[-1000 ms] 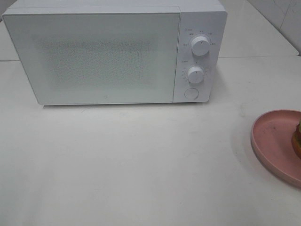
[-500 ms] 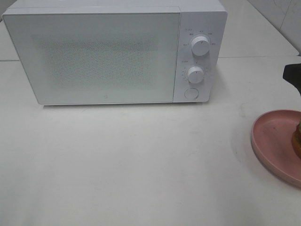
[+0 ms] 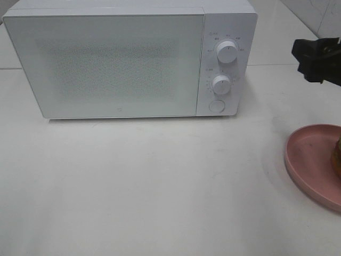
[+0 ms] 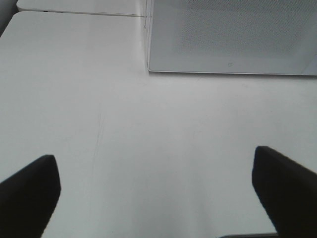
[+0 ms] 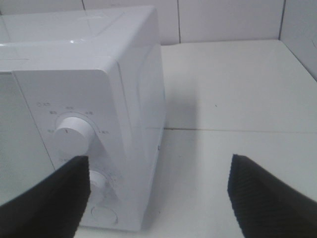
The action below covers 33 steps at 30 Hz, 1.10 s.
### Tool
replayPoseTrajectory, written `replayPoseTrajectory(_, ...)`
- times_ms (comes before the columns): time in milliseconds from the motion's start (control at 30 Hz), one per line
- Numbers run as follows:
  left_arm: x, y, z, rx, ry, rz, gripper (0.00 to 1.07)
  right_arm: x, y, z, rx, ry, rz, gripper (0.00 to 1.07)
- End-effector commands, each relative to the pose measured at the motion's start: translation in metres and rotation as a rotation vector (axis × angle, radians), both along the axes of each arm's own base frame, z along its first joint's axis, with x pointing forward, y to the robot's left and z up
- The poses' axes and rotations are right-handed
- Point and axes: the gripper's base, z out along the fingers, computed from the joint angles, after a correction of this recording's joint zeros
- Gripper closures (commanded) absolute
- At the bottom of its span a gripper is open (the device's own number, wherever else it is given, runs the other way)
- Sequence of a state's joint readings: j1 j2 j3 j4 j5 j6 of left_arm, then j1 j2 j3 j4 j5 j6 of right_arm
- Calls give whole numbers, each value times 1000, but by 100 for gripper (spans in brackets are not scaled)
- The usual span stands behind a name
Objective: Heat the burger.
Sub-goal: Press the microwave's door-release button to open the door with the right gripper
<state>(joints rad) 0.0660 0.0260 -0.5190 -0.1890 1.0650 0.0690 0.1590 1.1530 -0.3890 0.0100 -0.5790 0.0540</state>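
- Since a second ago, the right gripper [image 3: 315, 60] has entered at upper right, jaws apart and empty, likely to turn a knob on the shut microwave [image 3: 117, 64].
- Spread wide and holding nothing, the left gripper [image 4: 153, 198] hovers over the table [image 4: 148, 124].
- At the right edge, the burger [image 3: 337, 154] waits on the pink plate [image 3: 306, 160].

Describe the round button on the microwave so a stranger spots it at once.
Find the white microwave at the back of the table, then the control strip right of its door. Below the upper knob and lower knob sits the round button: flat, with no pointer and no marks around it.
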Motion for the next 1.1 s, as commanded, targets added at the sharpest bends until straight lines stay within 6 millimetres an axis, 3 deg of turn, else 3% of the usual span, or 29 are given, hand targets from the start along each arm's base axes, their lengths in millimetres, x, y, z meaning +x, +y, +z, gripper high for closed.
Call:
replayPoseTrajectory(33, 0, 0, -1, -4, -2, 2, 9, 5, 8, -1, -28, -70, 20, 32)
replayPoseTrajectory(233, 0, 0, -1, -4, -2, 2, 9, 17, 19, -16, -90, -109, -58, 32)
replayPoseTrajectory(300, 0, 0, -1, -4, -2, 2, 9, 19, 32, -26, -103, -112, -61, 32)
replayPoseTrajectory(833, 0, 0, -1, -4, -2, 2, 9, 13, 85, -62, -124, -126, 20, 32)
replayPoseTrajectory(1100, 0, 0, -1, -4, -2, 2, 9, 10, 94, -83, -137, -87, 0, 32)
